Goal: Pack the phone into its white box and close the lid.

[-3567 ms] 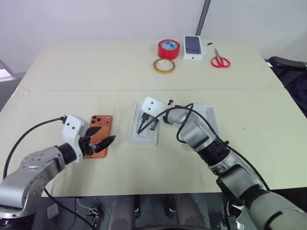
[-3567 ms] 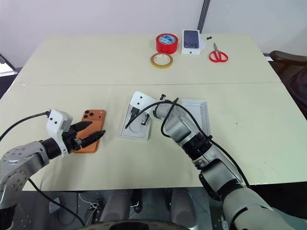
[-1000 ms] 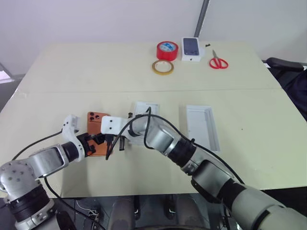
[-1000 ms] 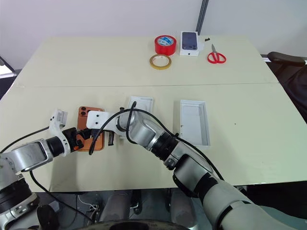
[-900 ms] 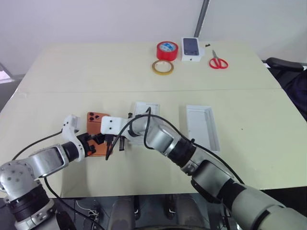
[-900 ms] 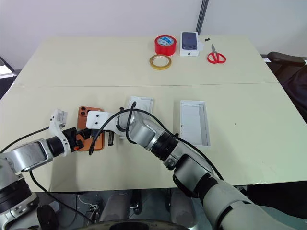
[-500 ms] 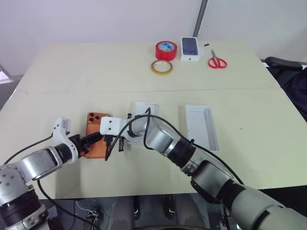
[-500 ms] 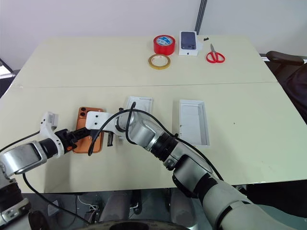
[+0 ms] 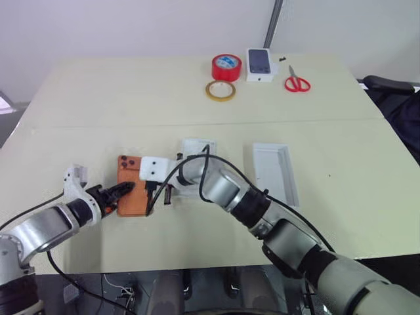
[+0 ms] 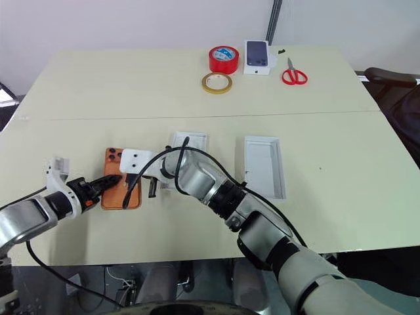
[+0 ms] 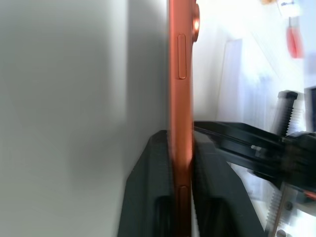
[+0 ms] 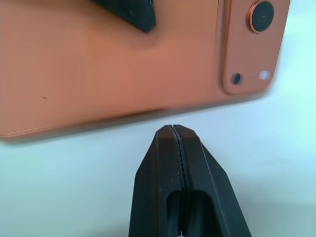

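The copper-orange phone lies back up near the table's front left, its camera block at the far end. My left gripper is shut on the phone's left long edge. One black finger shows on each side of the thin orange edge. My right gripper is shut and empty, its tips just off the phone's right long edge. The white box sits right of the phone, mostly behind my right arm. The lid lies open side up farther right.
At the table's far edge stand a red tape roll, a tan tape ring, a small white carton picturing a dark phone and red scissors. The front edge of the table runs close below the phone.
My left gripper has closed from wide open onto the phone's left edge and its wrist has rolled. The right gripper stays shut beside the phone.
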